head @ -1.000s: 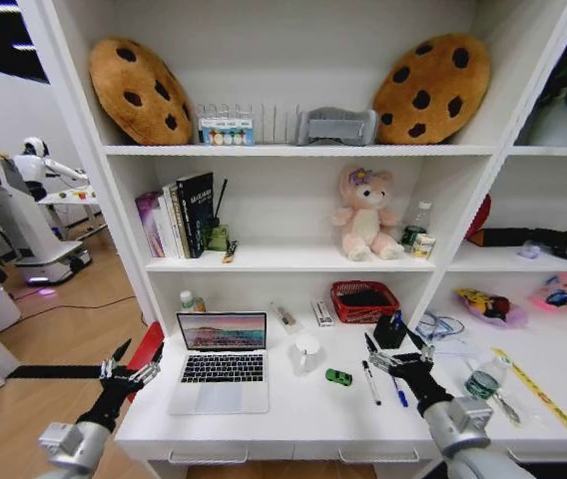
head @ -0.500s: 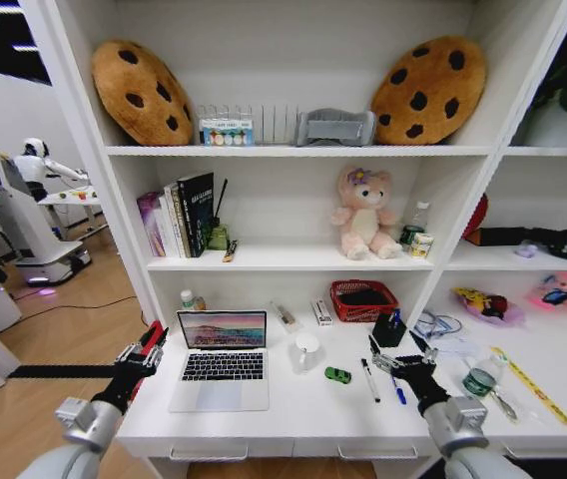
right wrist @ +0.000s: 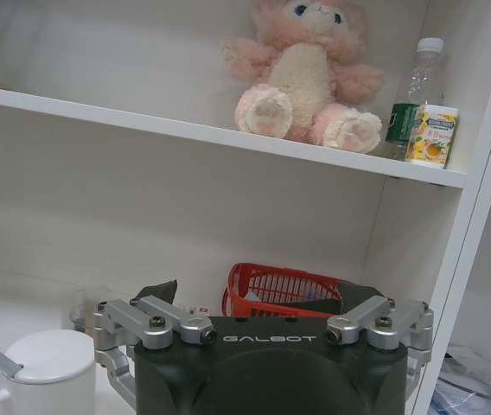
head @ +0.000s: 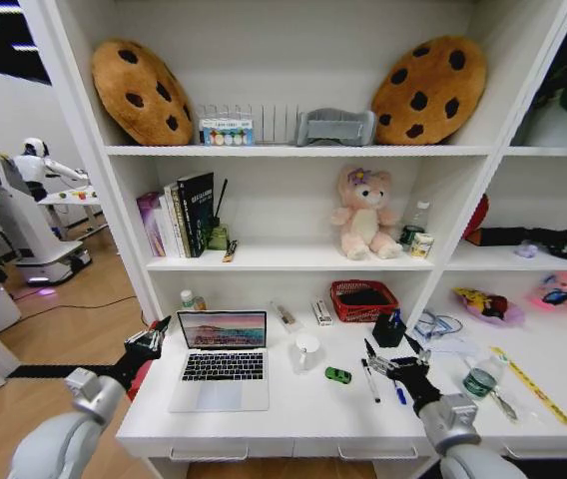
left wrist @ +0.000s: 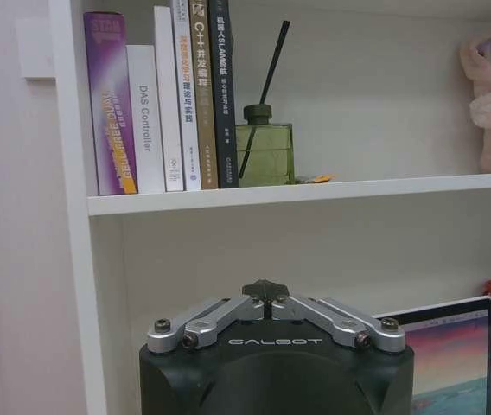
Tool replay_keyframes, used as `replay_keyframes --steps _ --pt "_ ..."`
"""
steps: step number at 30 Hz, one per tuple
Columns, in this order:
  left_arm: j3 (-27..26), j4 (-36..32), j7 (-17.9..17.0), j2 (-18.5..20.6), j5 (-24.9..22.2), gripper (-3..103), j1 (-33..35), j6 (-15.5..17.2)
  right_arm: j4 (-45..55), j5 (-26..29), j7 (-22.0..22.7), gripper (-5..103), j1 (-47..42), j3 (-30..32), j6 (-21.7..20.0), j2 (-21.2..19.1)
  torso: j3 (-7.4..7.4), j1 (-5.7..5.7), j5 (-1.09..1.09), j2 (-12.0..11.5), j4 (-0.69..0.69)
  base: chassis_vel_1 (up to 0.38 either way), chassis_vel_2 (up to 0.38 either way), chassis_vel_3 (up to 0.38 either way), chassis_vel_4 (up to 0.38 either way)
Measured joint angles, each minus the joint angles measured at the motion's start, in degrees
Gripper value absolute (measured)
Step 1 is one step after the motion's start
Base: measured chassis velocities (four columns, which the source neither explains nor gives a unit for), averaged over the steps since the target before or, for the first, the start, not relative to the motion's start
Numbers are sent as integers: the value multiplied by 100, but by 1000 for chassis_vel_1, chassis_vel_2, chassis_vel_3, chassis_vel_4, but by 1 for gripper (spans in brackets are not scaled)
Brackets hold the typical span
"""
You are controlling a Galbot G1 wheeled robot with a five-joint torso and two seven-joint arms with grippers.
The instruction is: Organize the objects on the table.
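On the white table (head: pixel 303 417) stands an open silver laptop (head: pixel 222 363). To its right are a white cup (head: pixel 306 351), a tiny green toy car (head: pixel 338 376) and loose pens (head: pixel 370 382). A small white-capped bottle (head: pixel 188 300) stands behind the laptop, and a yellow ruler (head: pixel 535 387) lies far right. My left gripper (head: pixel 152 337) hovers shut beside the laptop's left edge; its wrist view shows the left gripper (left wrist: pixel 265 290) with links folded together and the laptop screen (left wrist: pixel 449 354). My right gripper (head: pixel 393 364) hangs open above the pens, and its wrist view shows the right gripper (right wrist: pixel 258 296) facing the red basket.
A red basket (head: pixel 364 299) and a black pen holder (head: pixel 390 329) sit at the back of the table. A clear bottle (head: pixel 481 380) lies at the right. Shelves above hold books (head: pixel 179 215), a pink teddy bear (head: pixel 365 213) and cookie cushions (head: pixel 142 90).
My left arm has risen and swung in toward the laptop's left edge, and its fingers have shut. My right gripper has edged slightly left over the pens.
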Motion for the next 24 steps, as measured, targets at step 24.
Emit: replay_keyframes --steps 24 --pt "1252 1349 831 382 164 0 -1655 -163 -483 179 -111 100 403 -87 59 -306 0 0 1 -1 0 0 0 0 0"
